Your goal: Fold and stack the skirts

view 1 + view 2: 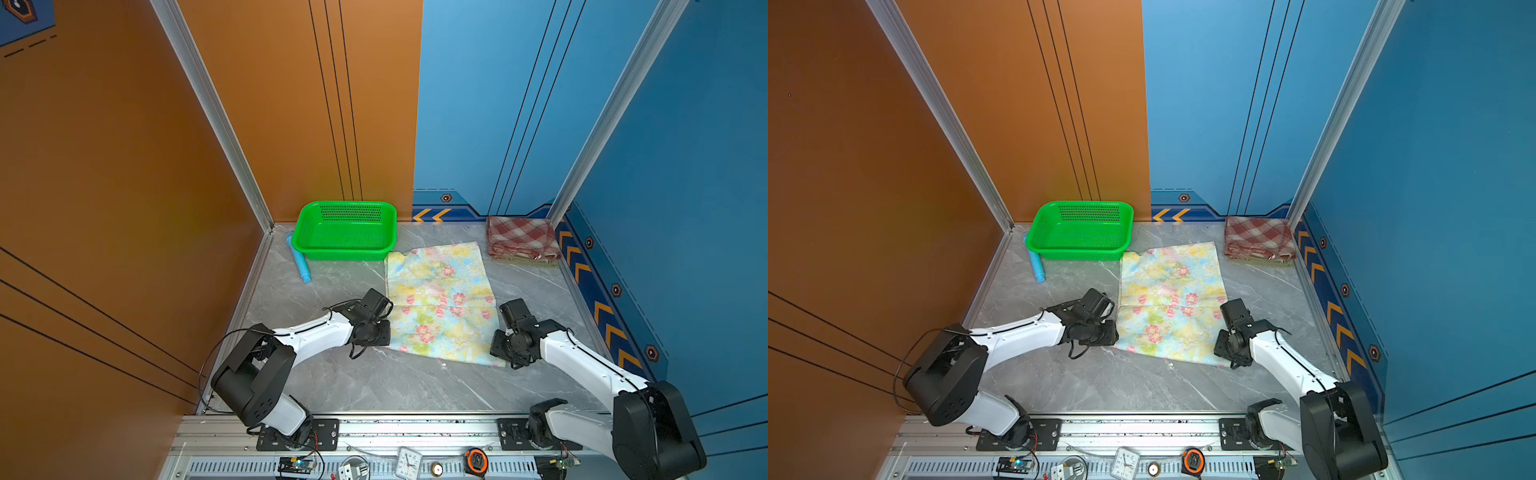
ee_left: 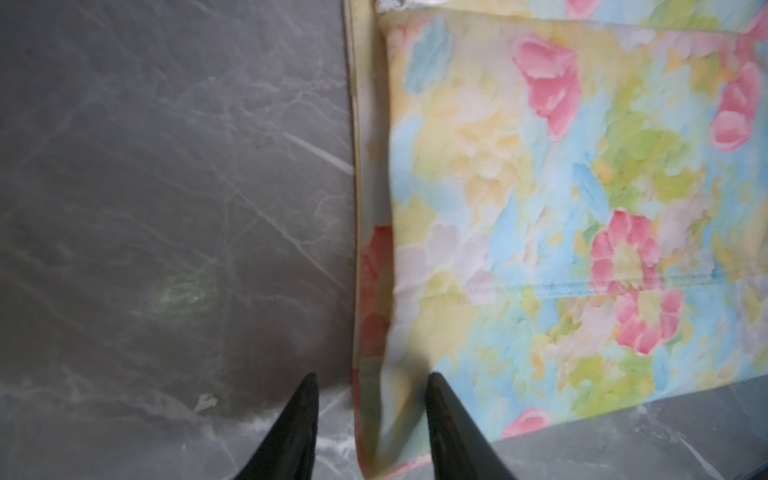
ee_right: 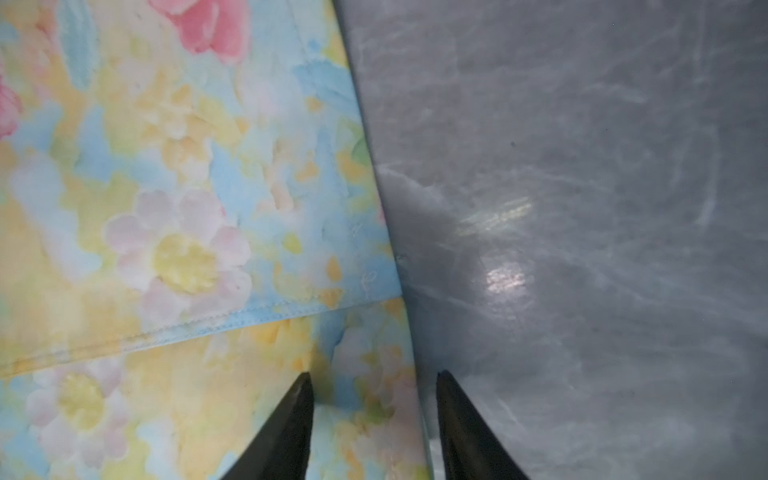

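The grey marbled table (image 1: pixel 374 386) carries the floral skirt (image 1: pixel 440 291) lying flat, its long axis running away from the arm bases, with a stitched hem crossing it midway. The folded plaid skirt (image 1: pixel 521 237) lies beyond the floral skirt's far right corner. The left tool (image 2: pixel 372 376) straddles its left edge and the right tool (image 3: pixel 374 374) its right edge, both part-open around the thin, limp cloth and not yet closed on it.

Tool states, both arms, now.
Left tool: open, astride the floral skirt edge, nothing gripped.
Right tool: open, astride the same skirt's opposite edge, nothing gripped.
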You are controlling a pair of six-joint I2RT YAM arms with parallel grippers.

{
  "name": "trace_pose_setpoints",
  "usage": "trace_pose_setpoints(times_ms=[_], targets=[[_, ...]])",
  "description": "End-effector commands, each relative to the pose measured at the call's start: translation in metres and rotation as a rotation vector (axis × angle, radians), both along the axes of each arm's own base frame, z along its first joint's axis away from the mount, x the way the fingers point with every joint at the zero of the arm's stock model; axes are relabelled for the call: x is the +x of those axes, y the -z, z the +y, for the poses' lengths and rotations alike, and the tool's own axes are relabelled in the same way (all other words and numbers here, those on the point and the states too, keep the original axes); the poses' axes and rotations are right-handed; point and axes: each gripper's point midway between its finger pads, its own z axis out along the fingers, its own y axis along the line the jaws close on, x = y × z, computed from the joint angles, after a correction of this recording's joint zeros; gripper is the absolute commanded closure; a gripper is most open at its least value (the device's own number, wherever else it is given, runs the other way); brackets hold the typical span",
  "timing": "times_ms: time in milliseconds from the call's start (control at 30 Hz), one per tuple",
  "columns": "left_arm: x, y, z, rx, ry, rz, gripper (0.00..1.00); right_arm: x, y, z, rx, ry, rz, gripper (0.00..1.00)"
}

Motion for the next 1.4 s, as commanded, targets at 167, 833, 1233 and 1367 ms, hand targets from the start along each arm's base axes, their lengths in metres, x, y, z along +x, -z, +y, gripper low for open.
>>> trace_pose_setpoints(times_ms=[167, 833, 1233, 1367], targets=[[0.013, -0.019, -0.025, -0.064, 0.018, -0.048, 0.99, 0.001, -0.005, -0.004, -0.014, 0.023, -0.024, 0.91], [0.123, -0.037, -0.020, 0.000, -0.021, -0.147, 1.00, 0.135, -0.034, 0.005, 0.047, 0.049, -0.125, 1.00], [0.131, 0.004, 0.010, 0.177, -0.067, -0.054, 1.00, 0.143, -0.002, -0.009, -0.072, 0.040, -0.055, 1.00], [0.122, 0.009, 0.027, 0.212, -0.104, -0.032, 1.00, 0.139, -0.004, -0.024, -0.121, 0.064, -0.058, 1.00]])
